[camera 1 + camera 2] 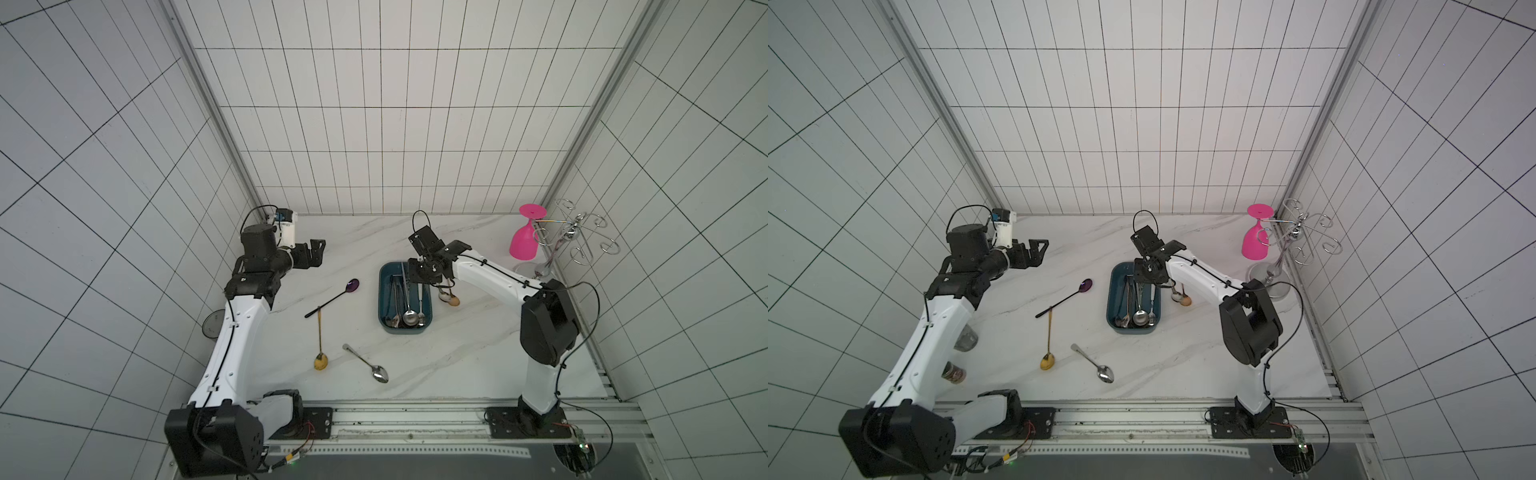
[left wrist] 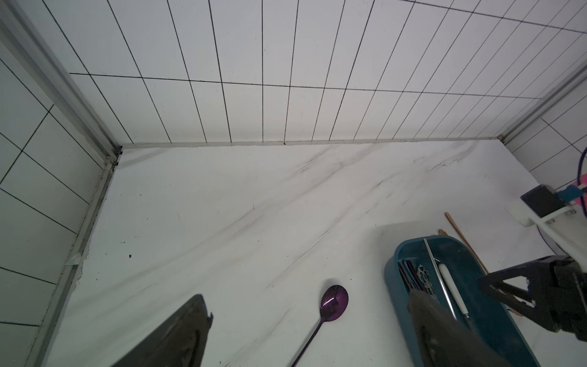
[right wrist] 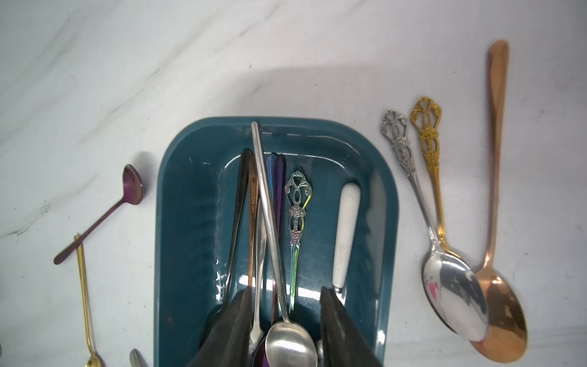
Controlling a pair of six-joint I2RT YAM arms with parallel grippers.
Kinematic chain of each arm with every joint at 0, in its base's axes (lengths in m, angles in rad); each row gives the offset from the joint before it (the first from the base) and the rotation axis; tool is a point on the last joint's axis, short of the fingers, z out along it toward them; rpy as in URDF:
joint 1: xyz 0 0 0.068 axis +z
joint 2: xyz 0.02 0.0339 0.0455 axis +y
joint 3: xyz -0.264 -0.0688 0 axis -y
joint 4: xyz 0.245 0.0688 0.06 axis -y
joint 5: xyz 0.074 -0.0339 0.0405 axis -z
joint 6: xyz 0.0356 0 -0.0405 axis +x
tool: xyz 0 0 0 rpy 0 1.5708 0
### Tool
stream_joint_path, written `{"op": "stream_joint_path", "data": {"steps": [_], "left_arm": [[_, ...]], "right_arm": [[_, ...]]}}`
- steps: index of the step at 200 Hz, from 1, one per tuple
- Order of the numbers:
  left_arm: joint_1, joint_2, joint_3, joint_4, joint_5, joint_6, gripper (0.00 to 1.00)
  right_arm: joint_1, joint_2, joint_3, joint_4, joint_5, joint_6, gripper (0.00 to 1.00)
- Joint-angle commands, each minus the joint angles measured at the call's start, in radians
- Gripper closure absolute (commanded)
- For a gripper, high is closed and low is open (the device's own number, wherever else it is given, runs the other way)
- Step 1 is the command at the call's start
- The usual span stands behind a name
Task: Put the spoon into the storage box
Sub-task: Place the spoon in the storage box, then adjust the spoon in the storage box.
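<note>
The dark teal storage box (image 1: 384, 299) (image 1: 1112, 299) (image 2: 392, 270) (image 3: 178, 222) sits mid-table with several spoons lying in it. My right gripper (image 1: 420, 283) (image 1: 1144, 282) (image 3: 286, 290) hangs over it, pointing down, open. A long silver spoon (image 3: 270, 222) (image 1: 409, 316) lies in the box between the jaws, touching neither finger. My left gripper (image 1: 318, 249) (image 1: 1040, 249) (image 2: 308, 295) hovers open and empty at the back left. A purple spoon (image 1: 332, 297) (image 2: 333, 302), a gold spoon (image 1: 320, 345) and a silver spoon (image 1: 365, 363) lie on the table left of and in front of the box.
Right of the box lie an ornate silver spoon (image 3: 444, 270), an ornate gold one (image 3: 428, 159) and a copper one (image 3: 495, 159). A pink glass (image 1: 524, 241) hangs on a wire rack (image 1: 573, 237) at the back right. Glasses (image 1: 965, 338) stand by the left arm.
</note>
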Motion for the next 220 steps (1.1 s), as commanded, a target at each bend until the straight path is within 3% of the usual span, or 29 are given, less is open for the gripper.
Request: {"op": "stream_joint_path", "data": {"steps": [1, 29, 62, 167, 186, 220], "left_arm": [[0.004, -0.007, 0.005, -0.058, 0.026, 0.121, 0.01], [0.003, -0.011, -0.017, -0.068, 0.024, 0.137, 0.01], [0.003, -0.017, -0.030, -0.047, 0.066, 0.107, 0.01], [-0.002, -0.020, -0.043, -0.032, 0.071, 0.096, 0.01], [-0.003, -0.018, -0.034, -0.040, 0.067, 0.095, 0.01], [-0.004, -0.021, -0.041, -0.036, 0.066, 0.098, 0.01]], "right_arm": [[0.000, -0.085, -0.021, -0.017, 0.071, -0.038, 0.58], [-0.002, -0.100, -0.045, 0.009, 0.083, -0.065, 0.57], [0.004, -0.010, -0.018, 0.043, 0.019, -0.038, 0.57], [0.006, 0.317, 0.301, -0.030, 0.063, -0.094, 0.57], [0.005, 0.357, 0.352, -0.063, 0.073, -0.100, 0.61], [0.004, 0.370, 0.354, -0.064, 0.073, -0.104, 0.80]]}}
